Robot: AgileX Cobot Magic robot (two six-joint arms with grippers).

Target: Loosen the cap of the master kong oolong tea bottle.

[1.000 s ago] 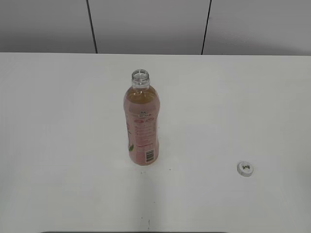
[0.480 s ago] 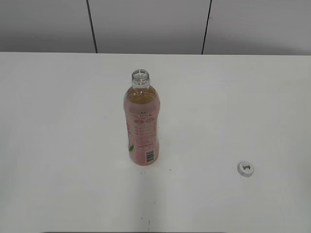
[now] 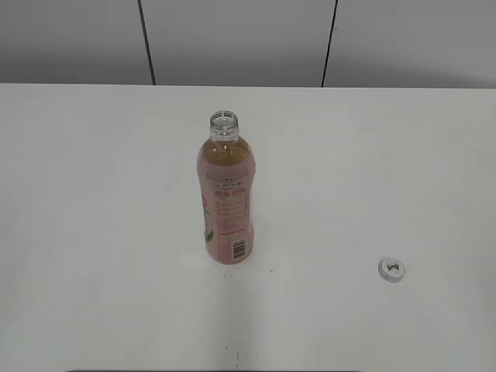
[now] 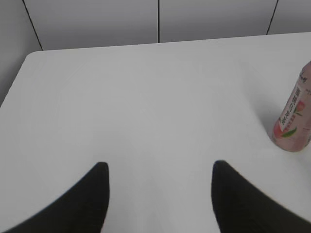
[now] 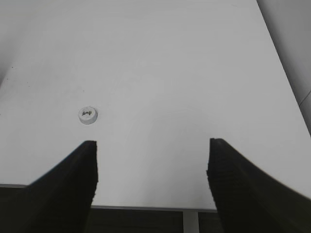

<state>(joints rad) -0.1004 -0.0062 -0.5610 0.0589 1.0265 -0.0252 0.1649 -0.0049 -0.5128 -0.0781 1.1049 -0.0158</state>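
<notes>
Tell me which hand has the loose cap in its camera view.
The right hand: its wrist view shows the cap lying on the table. The left hand sees only the bottle.

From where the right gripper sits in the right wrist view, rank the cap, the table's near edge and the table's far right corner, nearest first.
Measured from the right gripper, open and empty:
1. Table's near edge, directly below the fingers.
2. The cap, lying flat, ahead and to the view's left.
3. Table's far right corner, top right of the view.
</notes>
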